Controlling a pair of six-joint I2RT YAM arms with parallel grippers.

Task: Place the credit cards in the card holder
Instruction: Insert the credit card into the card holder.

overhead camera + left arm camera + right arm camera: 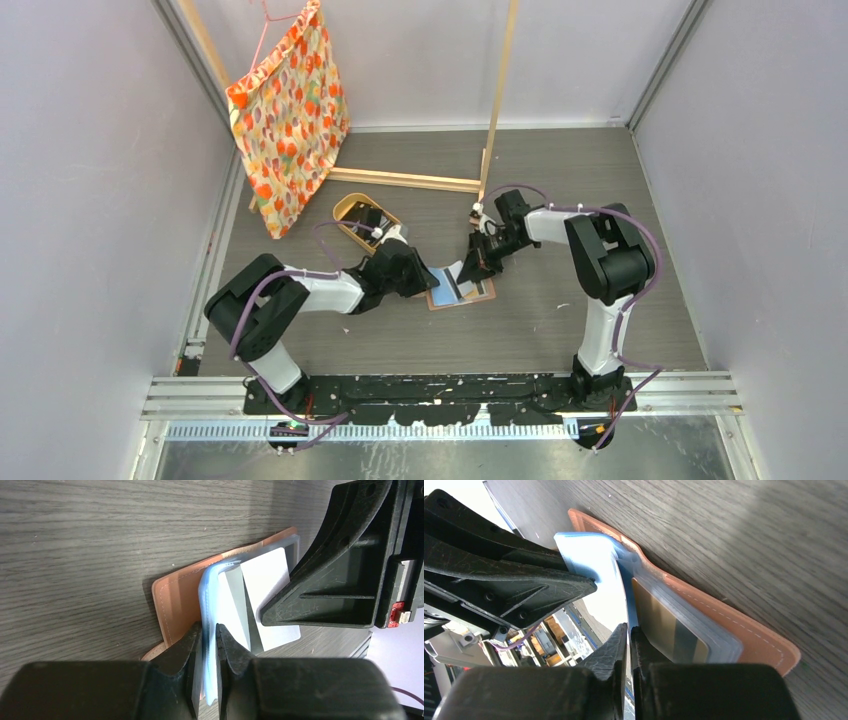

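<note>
**Seating a Card Behind the Lifted Pocket Leaf**

The card holder [175, 595] is lying open on the table [100, 540] between my two arms, leather side down. My left claw [209, 630] is pinching a blue pocket leaf [207, 585] of the holder, with its jaws clamped on the plastic and the leaf raised off the stack. My right claw [629, 630] is standing just beside it with its jaws nearly together. A thin blue edge is running into the gap, but I cannot tell whether it is gripped or only lying there. One right finger is touching the white card [272, 580], which is overlapping a grey card [235, 600] under the raised leaf. A tan card [664, 625] with a dark stripe is sitting in the leaf stack. The oval tray [345, 203], well apart behind my left arm, is holding what look like more cards.

I am judging the step in hand to be pushing the white card home.

1. I am aiming to hold the left pinch steady so that the pocket mouth is staying open.
2. I am planning a push along the card's long edge, flat to the table, so that it is not buckling.
3. I am watching the holder, because an uneven push is likely to slide or twist it.
4. I am releasing the leaf only once the card edge is lying under the plastic.
</note>
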